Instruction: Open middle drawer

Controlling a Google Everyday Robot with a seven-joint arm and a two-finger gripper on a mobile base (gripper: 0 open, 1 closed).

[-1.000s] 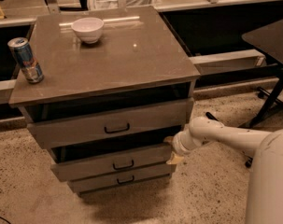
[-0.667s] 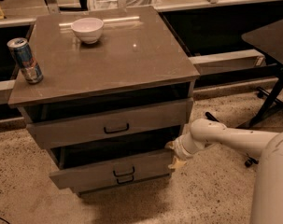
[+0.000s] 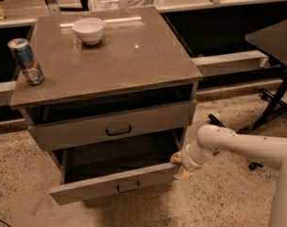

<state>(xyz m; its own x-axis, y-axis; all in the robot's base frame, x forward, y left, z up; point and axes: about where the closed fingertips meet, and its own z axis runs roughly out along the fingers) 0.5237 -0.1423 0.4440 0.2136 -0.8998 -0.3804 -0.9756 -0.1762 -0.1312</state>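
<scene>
Gripper [image 3: 180, 165] sits at right end of middle drawer [image 3: 93, 188], touching or just beside front's right corner. Spread or closed: part open.

Drawer front runs away to gripper's left, long axis sideways and a little skewed. Black handle [image 3: 128, 187] is at front's middle, well left of gripper, not held.

Drawer stands far out of cabinet, with dark inside visible behind front. Upper drawer [image 3: 110, 126] is above gripper and to its left.

Judgement: further pull must go across the long axis, toward viewer. An off-centre push at the corner may twist drawer.

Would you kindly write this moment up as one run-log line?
task: open middle drawer | middle drawer: pulled out, inside visible | gripper: at drawer front's right end | cabinet top: bowl, can
</scene>
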